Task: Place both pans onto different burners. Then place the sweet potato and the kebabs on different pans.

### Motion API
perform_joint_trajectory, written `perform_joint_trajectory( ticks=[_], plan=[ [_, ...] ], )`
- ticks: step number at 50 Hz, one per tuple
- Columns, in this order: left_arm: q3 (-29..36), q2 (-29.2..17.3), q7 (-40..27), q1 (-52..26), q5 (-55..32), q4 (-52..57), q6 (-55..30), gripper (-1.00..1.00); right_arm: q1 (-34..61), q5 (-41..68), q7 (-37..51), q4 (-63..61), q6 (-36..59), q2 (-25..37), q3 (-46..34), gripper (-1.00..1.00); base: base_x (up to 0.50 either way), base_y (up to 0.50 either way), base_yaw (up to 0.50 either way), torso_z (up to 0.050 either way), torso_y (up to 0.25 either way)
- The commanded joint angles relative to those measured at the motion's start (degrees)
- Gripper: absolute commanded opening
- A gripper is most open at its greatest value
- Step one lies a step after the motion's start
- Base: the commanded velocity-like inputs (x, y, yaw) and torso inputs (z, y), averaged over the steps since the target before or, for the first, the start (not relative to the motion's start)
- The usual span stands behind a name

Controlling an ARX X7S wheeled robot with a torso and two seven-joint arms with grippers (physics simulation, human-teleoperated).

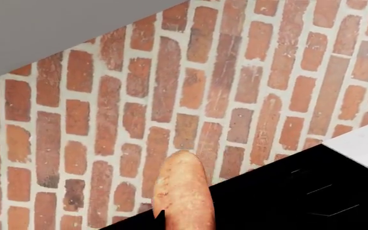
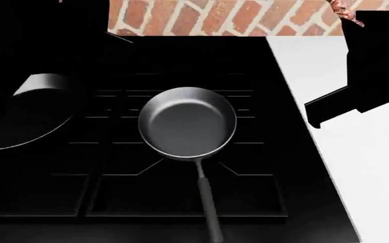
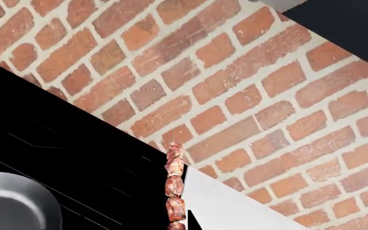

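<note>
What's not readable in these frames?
- Left gripper: out of frame in the left wrist view; the sweet potato is cut by the edge, grip unseen.
- Right gripper: the kebabs are cut by the right wrist frame.
- Black pan: head view, handle cropped at the left edge.
- Burners: grates barely distinguishable, black on black.

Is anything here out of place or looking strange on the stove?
Nothing looks spilled or damaged. Both pans sit upright on the burners: the grey pan in the middle, the black pan at the left. The sweet potato and kebabs are in the air, not yet in pans.
</note>
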Motion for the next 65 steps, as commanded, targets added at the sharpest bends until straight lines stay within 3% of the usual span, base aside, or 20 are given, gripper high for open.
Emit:
perform_joint_trajectory(
  ticks=[1, 25, 36, 65],
  plan=[
    [-0.5, -0.3, -0.1, 0.0, -0.1, -0.1, 0.0, -1.0, 0.4, -0.4, -0.1, 0.2, 0.5, -0.3, 0.3, -1.0, 0.0, 0.5, 0.0, 0.0, 0.0],
    [-1.4, -1.0, -0.3, 0.5, -0.1, 0.1, -0.3, -1.0, -0.1, 0.4, -0.5, -0.1, 0.0, -0.6, 0.3, -1.0, 0.0, 0.49, 0.0, 0.0, 0.0],
    [-2.1, -2.1, -0.5, -0.2, -1.0, 0.4, -0.8, -1.0, -0.8, 3.7, 0.3, 1.2, -3.9, -1.0, 0.8, -1.0, 0.0, 0.0, 0.0, 0.0, 0.0],
    [-3.0, -3.8, 0.0, 2.0, -0.2, 1.2, -0.1, -1.0, -10.5, -2.4, -0.9, 13.5, -5.8, -9.0, -7.1, -1.0, 0.0, 0.0, 0.0, 0.0, 0.0]
  ],
)
